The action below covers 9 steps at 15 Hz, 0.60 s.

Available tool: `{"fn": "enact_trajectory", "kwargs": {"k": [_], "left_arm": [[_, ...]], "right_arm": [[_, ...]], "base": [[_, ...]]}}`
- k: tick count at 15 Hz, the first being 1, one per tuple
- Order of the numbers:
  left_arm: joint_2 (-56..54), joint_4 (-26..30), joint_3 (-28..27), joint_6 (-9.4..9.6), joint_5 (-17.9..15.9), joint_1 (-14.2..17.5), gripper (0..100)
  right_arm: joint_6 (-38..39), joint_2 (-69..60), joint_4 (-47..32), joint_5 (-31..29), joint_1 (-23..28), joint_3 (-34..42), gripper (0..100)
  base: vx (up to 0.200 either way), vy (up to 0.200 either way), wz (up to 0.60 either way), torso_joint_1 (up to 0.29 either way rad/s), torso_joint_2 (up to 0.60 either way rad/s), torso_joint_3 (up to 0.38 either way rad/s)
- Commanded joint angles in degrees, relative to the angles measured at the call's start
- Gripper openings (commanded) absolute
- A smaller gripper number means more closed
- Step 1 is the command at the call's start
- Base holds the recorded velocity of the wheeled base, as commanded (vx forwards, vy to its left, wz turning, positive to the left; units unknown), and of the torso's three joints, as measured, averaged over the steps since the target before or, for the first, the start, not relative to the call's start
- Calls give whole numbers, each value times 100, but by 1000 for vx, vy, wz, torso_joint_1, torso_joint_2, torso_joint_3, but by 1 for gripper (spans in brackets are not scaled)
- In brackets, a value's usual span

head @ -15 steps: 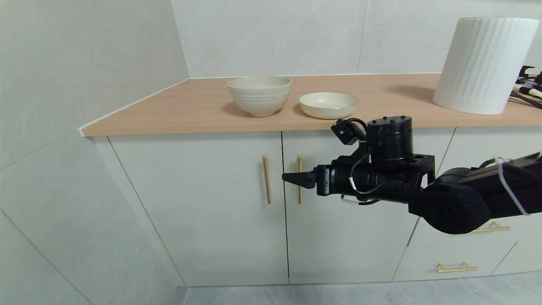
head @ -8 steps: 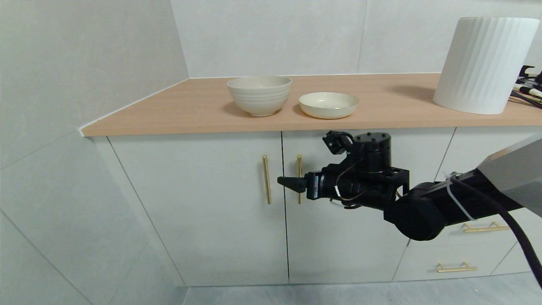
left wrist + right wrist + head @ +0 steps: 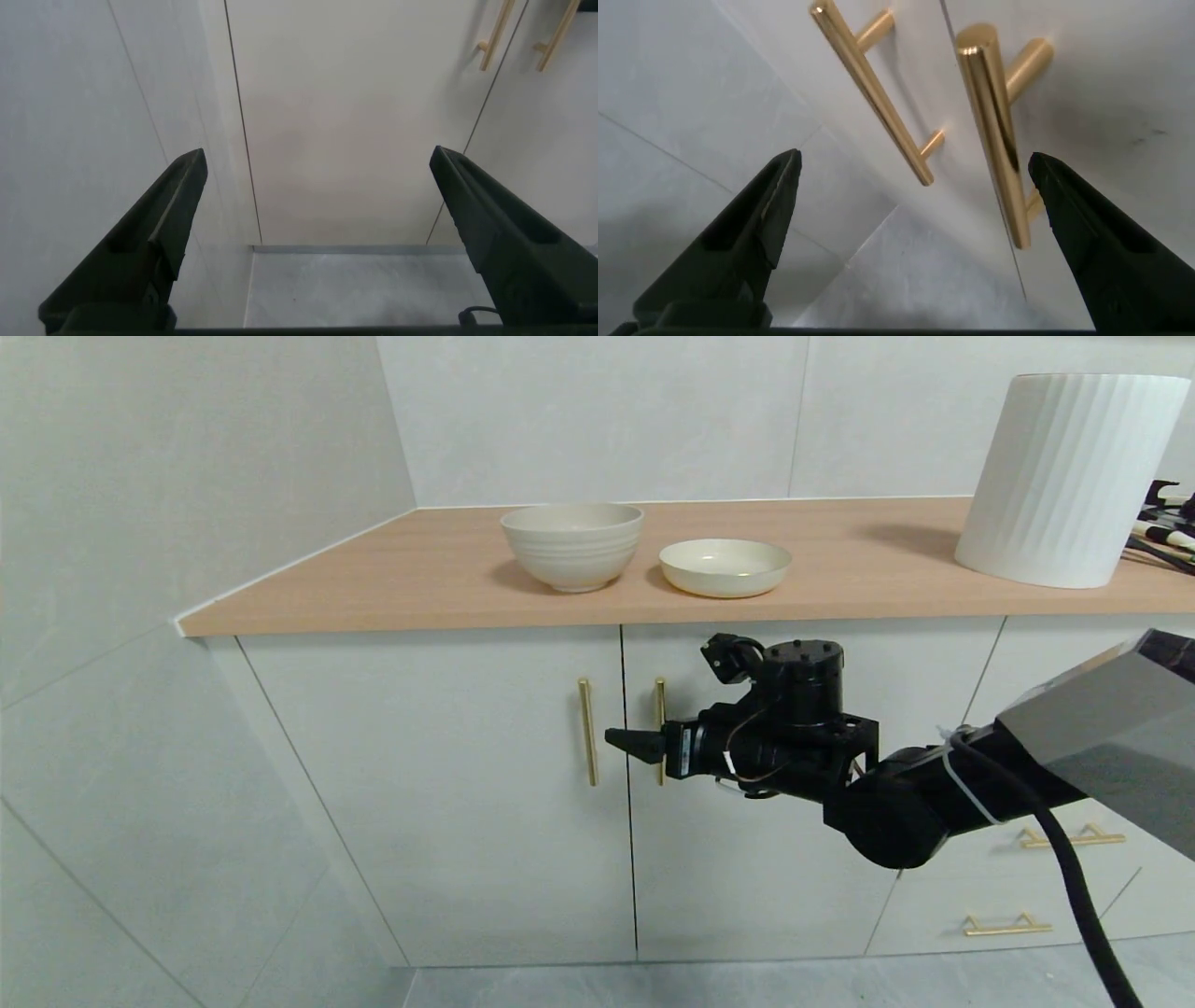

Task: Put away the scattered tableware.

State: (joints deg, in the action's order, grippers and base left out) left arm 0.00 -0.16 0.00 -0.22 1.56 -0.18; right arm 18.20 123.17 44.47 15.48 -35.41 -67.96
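Note:
A ribbed cream bowl (image 3: 571,546) and a shallow cream dish (image 3: 725,567) sit side by side on the wooden countertop (image 3: 392,579). Below them, my right gripper (image 3: 627,742) hovers in front of the white cabinet doors, level with the two vertical gold handles (image 3: 586,731) (image 3: 660,730). In the right wrist view its fingers (image 3: 738,243) stand open, with both gold handles (image 3: 873,93) (image 3: 994,140) close ahead between them and nothing gripped. My left gripper (image 3: 318,252) is open and empty, held back from the cabinet, facing the left door and the grey floor.
A tall white ribbed container (image 3: 1069,476) stands at the counter's right, with dark utensils (image 3: 1162,527) beside it. Drawers with gold handles (image 3: 1008,925) lie right of the doors. A tiled wall (image 3: 140,616) closes the left side.
My right arm has moved left and slightly down, carrying the gripper closer to the cabinet handles. The bowl and dish have stayed put.

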Motion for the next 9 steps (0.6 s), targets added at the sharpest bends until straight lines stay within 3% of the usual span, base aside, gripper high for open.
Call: {"fn": "enact_trajectory", "kwargs": {"k": [1, 9], "left_arm": [[0, -2, 0, -4, 2, 1, 100], [9, -2, 0, 4, 2, 1, 100]], "right_arm": [[-1, 110, 18, 7, 17, -15, 100], [281, 233, 466, 51, -9, -24, 100]], "base": [[0, 0, 0, 0, 0, 0], [0, 0, 0, 0, 0, 0]]}}
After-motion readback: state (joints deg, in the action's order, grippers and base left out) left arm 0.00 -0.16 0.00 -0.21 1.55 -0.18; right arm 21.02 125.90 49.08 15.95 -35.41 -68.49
